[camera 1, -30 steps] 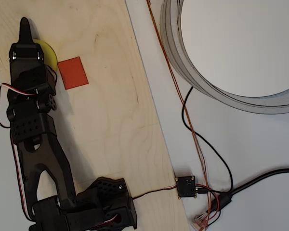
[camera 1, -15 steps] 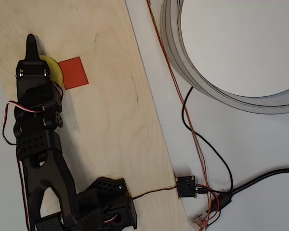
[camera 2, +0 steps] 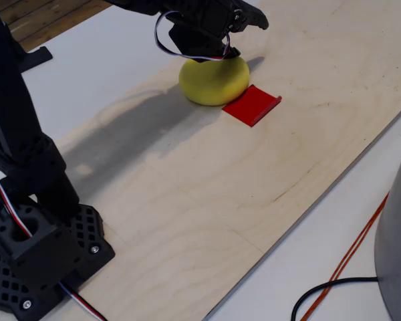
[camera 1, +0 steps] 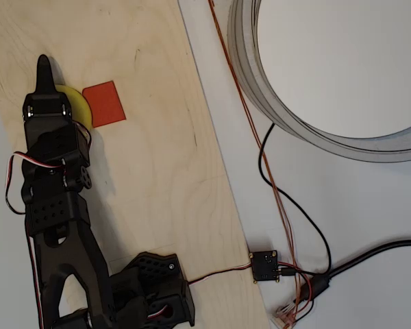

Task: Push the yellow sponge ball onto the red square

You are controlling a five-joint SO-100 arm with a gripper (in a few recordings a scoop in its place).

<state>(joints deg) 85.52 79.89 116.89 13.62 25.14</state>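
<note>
I see the ball (camera 2: 214,81) as a round, soft-looking, bright yellow lump with no marks on it. In the fixed view it sits on the board (camera 2: 207,180) just left of the red square (camera 2: 251,104), touching its near edge or almost so. The square is a small flat red patch, a bit tilted, and smaller than the ball. From above, only a yellow sliver of the ball (camera 1: 78,103) peeks out from under my black arm, right beside the square (camera 1: 104,103). My pincer (camera 2: 244,17) hangs over the top of the ball and looks pressed against it, but I cannot tell if it is closed or apart. The board is pale wood with a faint grain. It lies on a white desk (camera 1: 342,205). A big grey ring (camera 1: 274,110) rests on the desk, with black and orange wires (camera 1: 274,192) running past it.
</note>
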